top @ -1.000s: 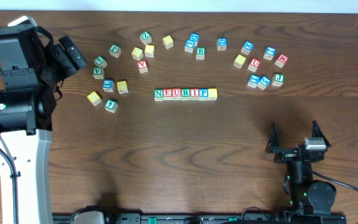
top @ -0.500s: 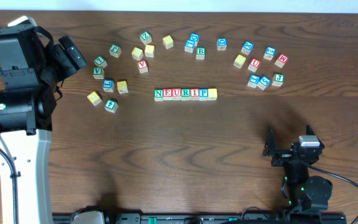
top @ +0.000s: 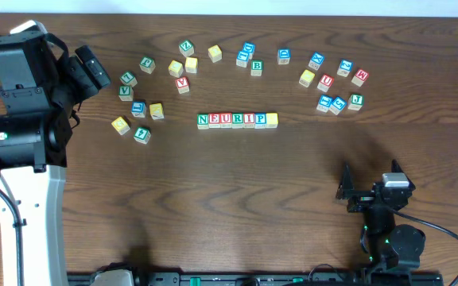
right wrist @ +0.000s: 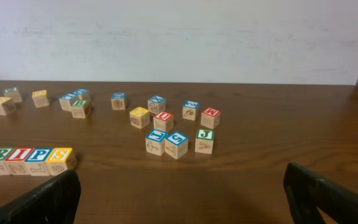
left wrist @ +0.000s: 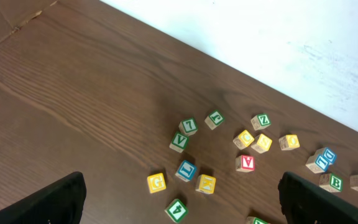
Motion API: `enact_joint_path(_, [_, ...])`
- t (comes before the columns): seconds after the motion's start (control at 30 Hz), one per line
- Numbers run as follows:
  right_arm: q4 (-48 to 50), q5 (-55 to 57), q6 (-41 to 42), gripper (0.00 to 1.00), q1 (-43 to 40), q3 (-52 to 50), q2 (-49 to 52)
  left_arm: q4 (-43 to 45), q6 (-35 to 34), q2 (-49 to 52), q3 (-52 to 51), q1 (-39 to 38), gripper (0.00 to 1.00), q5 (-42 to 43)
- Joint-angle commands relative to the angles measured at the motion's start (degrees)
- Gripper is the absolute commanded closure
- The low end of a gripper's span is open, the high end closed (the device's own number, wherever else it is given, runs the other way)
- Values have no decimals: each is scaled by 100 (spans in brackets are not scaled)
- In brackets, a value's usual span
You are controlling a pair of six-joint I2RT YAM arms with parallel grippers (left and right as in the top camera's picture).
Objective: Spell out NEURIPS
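Back toward the near right edge we drew the right gripper (top: 370,170), fingers apart and empty like the left gripper (top: 92,71) at far left, while the NEURIPS row (top: 238,120) lay centred, cubes touching, so we judged the spelling finished.

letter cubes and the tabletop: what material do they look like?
Letter cubes: probably light, unvarnished wood. The sides are pale tan, the faces carry letters and borders printed or painted in red, green, blue and yellow, and the look is matte.
Tabletop: dark brown with long streaky grain and a low sheen. It could be solid wood, veneer or laminate; the pictures do not settle which.
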Motion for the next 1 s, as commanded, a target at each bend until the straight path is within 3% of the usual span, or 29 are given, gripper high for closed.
enact_joint_path(0.0, [-22,-31,57,1,-35,-7,-37,-7,35,15,52,22,2,-52])
enact_joint_path(0.63, [-22,-31,57,1,-35,-7,-37,-404,125,-59,-232,22,2,-55])
enact_joint_path(0.77, [-22,-31,57,1,-35,-7,-37,326,391,-549,-1001,17,2,-26])
enact_joint_path(0.97, [-20,-31,57,1,-35,-7,-37,2157,1276,-2155,-3042,24,2,164])
